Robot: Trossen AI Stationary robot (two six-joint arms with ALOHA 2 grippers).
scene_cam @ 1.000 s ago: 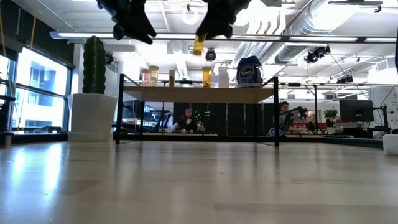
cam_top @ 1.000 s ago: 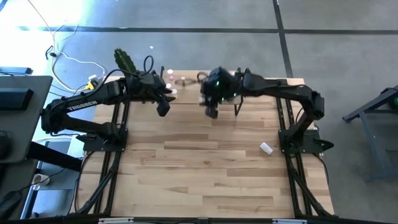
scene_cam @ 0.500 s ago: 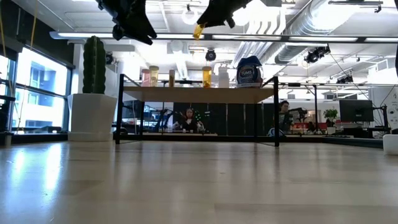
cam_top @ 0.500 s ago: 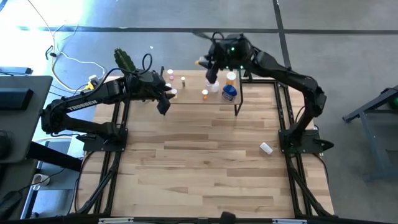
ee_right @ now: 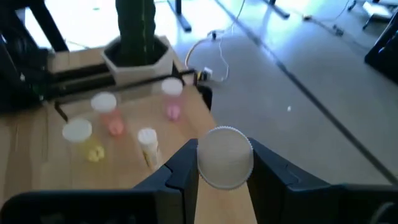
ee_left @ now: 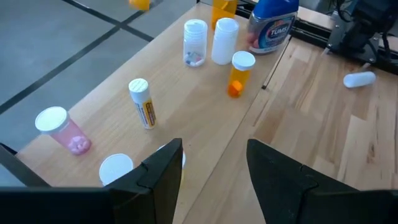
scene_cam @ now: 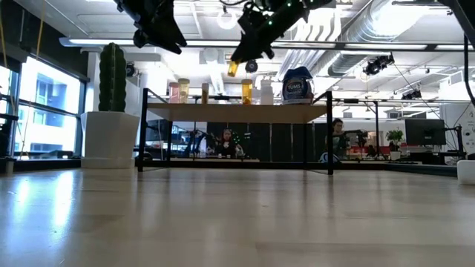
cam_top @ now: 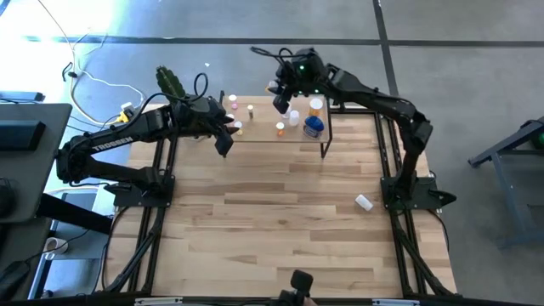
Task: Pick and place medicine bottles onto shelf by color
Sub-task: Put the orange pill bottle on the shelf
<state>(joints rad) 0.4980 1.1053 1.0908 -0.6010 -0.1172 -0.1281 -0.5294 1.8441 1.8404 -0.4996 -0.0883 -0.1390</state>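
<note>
The right pincer (cam_top: 280, 96) gripped an orange bottle (scene_cam: 233, 68) above the shelf (cam_top: 263, 136) at upper centre. The left pincer (cam_top: 225, 138) hung with fingers apart at the shelf's left end, holding nothing.

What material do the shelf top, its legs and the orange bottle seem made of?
Shelf top: pale matte wood, judging by its visible grain. Legs: thin black rods, probably painted metal. Orange bottle: translucent, likely plastic, with a white cap.

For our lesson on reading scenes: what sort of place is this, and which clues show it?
Probably an open-plan office or lab: exposed white ceiling ducts, people seated at far desks, and a large window behind the tall green cactus.
</note>
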